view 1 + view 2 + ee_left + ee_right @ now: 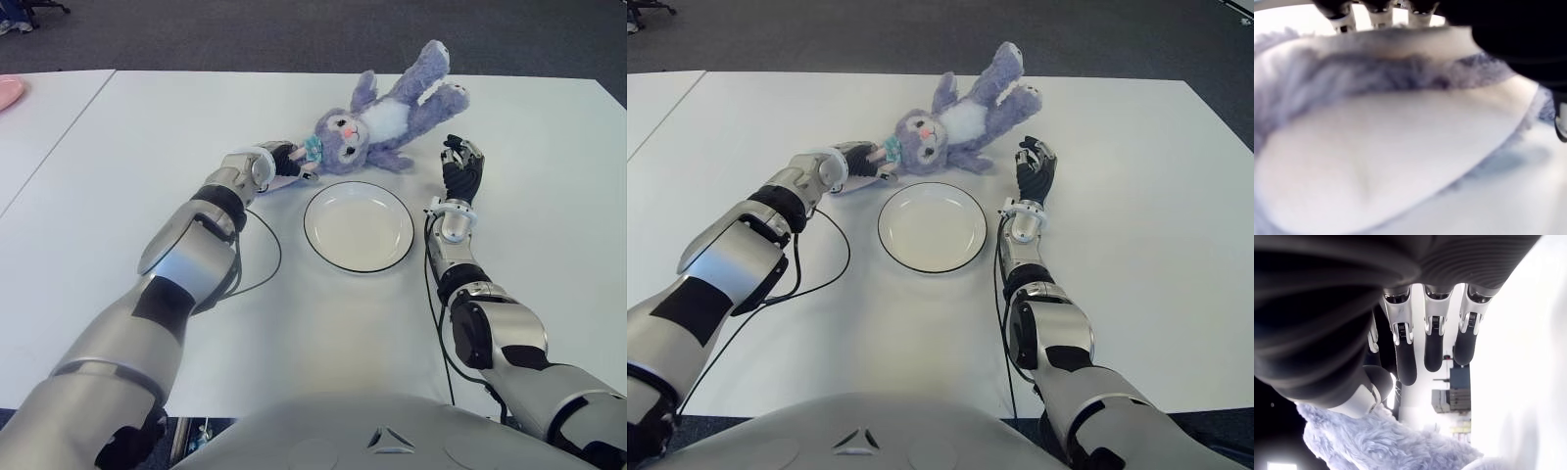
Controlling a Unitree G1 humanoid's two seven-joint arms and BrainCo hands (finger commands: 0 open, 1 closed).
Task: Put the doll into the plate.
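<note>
Looking down from the head camera, I see the doll (385,113) lying on its back on the white worktop (147,147), just beyond the far edge of the plate (359,225). Its head points left toward my left hand (281,163) and its legs run up to the far right. No part of it is in the plate.

My left hand sits at the doll's head, its fingers (303,172) against the plush by the small teal bow. In the left wrist view the fur fills almost everything and three fingertips (1379,11) curl over the top edge of it, so I read the fingers as only starting to close on the doll.

My right hand (460,168) stands upright to the right of the plate, near the doll's body but apart from it. Its fingers (1433,342) hang straight and slightly apart in the right wrist view, holding nothing, with purple fur just below them.
</note>
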